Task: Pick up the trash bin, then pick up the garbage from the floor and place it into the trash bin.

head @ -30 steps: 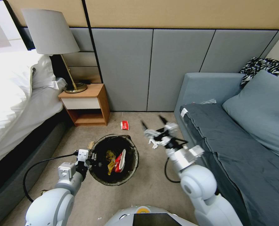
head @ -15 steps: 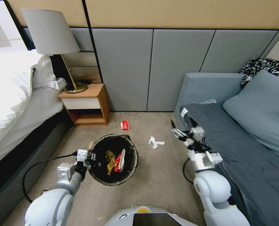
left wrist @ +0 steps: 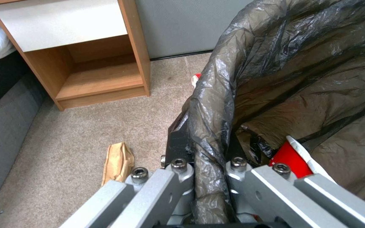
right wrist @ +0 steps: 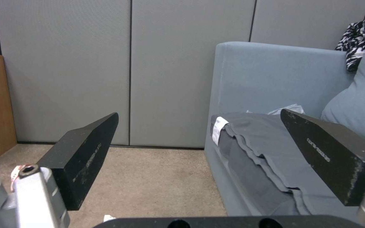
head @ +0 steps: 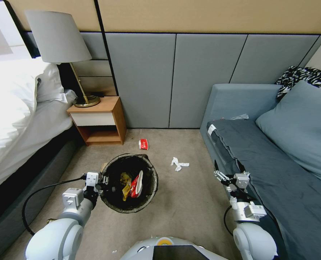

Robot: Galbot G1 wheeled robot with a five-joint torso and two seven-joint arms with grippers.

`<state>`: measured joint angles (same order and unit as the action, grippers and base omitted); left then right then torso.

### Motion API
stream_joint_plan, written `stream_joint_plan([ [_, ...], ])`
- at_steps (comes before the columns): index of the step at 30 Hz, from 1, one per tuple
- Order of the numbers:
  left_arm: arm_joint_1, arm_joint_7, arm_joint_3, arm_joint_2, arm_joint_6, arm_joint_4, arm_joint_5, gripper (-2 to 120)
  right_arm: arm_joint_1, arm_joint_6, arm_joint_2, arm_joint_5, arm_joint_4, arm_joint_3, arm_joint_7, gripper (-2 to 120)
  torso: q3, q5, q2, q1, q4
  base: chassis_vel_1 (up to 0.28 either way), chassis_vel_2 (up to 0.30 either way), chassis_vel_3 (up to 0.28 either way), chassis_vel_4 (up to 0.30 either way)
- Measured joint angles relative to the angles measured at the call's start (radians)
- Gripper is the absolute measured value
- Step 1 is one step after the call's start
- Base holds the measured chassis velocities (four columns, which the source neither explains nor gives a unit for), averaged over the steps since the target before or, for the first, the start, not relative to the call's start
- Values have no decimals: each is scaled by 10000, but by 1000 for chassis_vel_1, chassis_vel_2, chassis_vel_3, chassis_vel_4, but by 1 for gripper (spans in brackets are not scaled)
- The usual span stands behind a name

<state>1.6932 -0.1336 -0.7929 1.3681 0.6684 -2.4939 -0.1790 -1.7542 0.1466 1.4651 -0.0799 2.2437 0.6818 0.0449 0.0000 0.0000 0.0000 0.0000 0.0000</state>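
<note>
Trash bin (head: 129, 184) sits lifted off or at the floor (head: 182, 202) near the robot's front left; can't tell if it clears the carpet. Left pincer (left wrist: 208, 177) is clamped on the bin's rim, liner bag bunched between its fingers, one finger inside and one outside. Bin already holds a yellow wrapper (head: 125, 182) and a red-and-white wrapper (head: 136, 184).

Right pincer (head: 228, 172) is spread wide and empty, up beside the front edge of the sofa (head: 276, 173), well apart from the litter.

Garbage left on the floor: white tissue (head: 178, 163) between bin and sofa, red wrapper (head: 143, 144) near the nightstand (head: 99, 121), brown crumpled paper (left wrist: 117, 160) just beside the bin on its bed side.

Step in hand, as judged: bin pickup done, collecting phase underway, right arm between picks. Next move calls for bringing the right pincer down over the tissue, likely the nearest piece, closing on it, then carrying it over the bin's opening. Tissue is flat and light, so fingers need to reach carpet level.
</note>
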Motion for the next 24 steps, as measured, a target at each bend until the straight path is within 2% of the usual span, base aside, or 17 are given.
stream_joint_plan([
  [24, 150, 4, -4, 64, 7, -56, 70, 1, -180, 156, -69, -10, 23, -276, 64, 100, 0, 0, 0, 0, 0, -36, 37, 39, -36],
])
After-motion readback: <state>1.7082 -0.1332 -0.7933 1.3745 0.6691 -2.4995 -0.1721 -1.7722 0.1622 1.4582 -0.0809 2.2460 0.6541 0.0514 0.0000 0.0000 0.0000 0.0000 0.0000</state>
